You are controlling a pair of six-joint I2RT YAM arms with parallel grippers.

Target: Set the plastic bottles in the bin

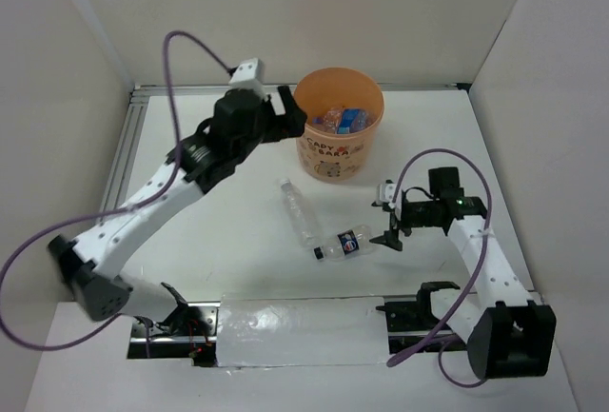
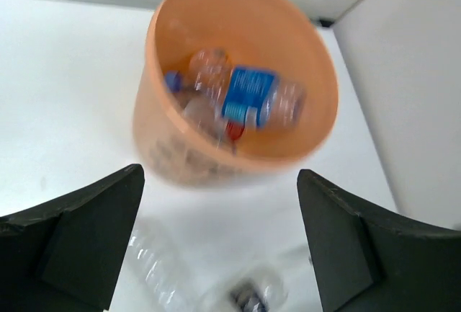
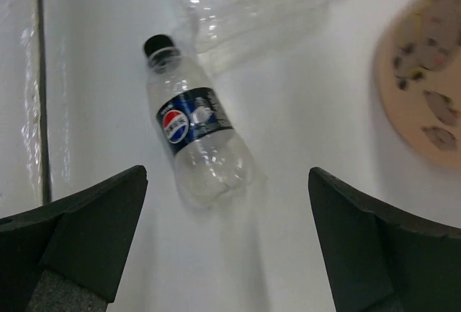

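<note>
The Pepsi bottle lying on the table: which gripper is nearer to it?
Right. The right gripper is open just beside the Pepsi bottle, on its right in the top view. The left gripper is open far behind it, at the rim of the bin.

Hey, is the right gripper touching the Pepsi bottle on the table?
Apart. The right wrist view shows bare table between the Pepsi bottle and both jaws of the right gripper.

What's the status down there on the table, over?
Left gripper open, beside round orange plastic bin. Right gripper open, facing dark-labelled clear plastic bottle. Label-less clear bottle lies alongside; nothing blocking either.
</note>
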